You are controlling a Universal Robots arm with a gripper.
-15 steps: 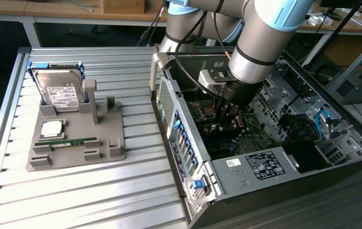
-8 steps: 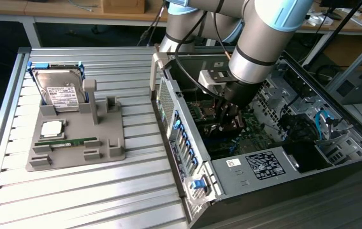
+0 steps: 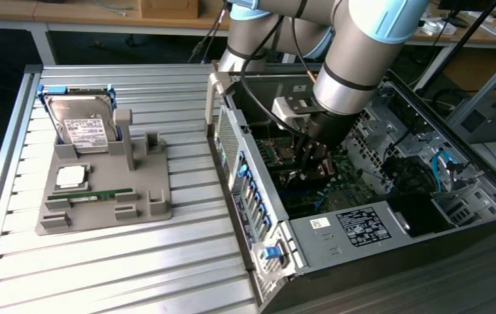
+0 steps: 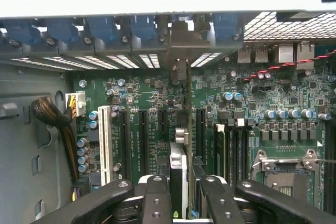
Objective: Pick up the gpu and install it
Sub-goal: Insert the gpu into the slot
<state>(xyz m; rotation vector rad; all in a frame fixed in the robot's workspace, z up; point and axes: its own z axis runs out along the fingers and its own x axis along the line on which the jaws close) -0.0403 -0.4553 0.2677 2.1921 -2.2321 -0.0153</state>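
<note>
The gpu [image 4: 188,98] appears edge-on in the wrist view as a thin dark card with a silvery bracket end toward the case's rear slot openings. My gripper [image 4: 185,184] is shut on it, one black finger [image 4: 157,198] on each side. The card hangs upright just above the motherboard [image 4: 252,93], in line with the black expansion slots [image 4: 200,129]. Whether its edge touches a slot I cannot tell. In the exterior view my gripper [image 3: 312,167] reaches down inside the open computer case [image 3: 257,163].
A grey fixture [image 3: 143,209] on the slatted aluminium table [image 3: 143,261] holds a hard drive [image 3: 86,127], a CPU [image 3: 72,176] and a green RAM stick [image 3: 91,195]. Inside the case are a bundle of cables [image 4: 50,114], the CPU socket [image 4: 286,174] and blue slot latches [image 4: 142,27].
</note>
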